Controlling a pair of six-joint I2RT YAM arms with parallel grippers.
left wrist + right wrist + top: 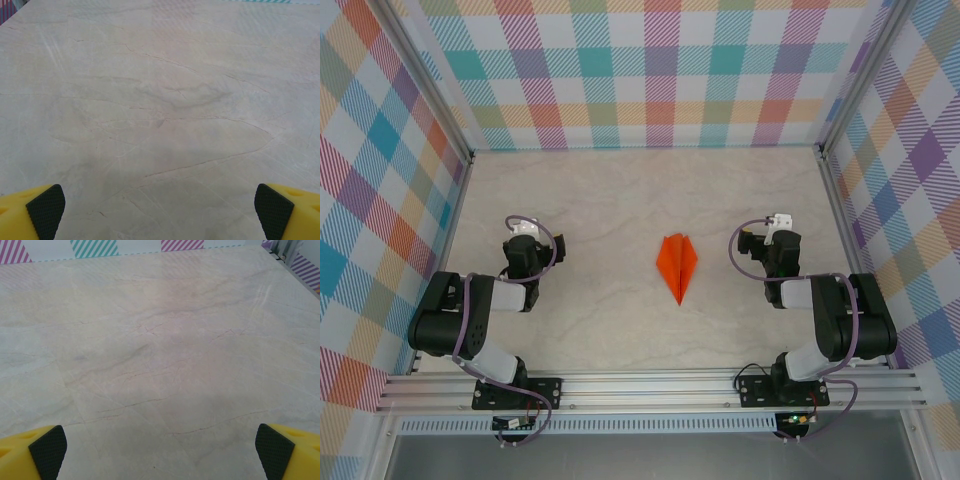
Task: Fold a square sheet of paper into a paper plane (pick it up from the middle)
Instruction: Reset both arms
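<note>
Centrally on the pale marble-patterned tabletop [620, 200] lies the bright orange folded paper plane [677, 264], between the two arms and somewhat nearer the right one, touching neither. Its long axis runs from the far side of the table towards the near edge. The sharp nose points at the near edge, leaning a little to the right arm's side, and the broader tail faces the far wall. There is one plane. It is a slim dart with a crease down its middle, and the two halves catch the light a little differently.

There are two black robot arms, one on each side, both folded back near their bases on the silver aluminium rail [650, 385]. The left gripper [160, 207] is spread wide and holds nothing. Its two yellow fingers with black textured pads [46, 210] sit in the lower corners of the left wrist view, with bare tabletop between them. The right gripper [161, 449] is likewise spread wide and empty over bare tabletop. Pastel checked wall panels [650, 70] enclose the table on three sides.
</note>
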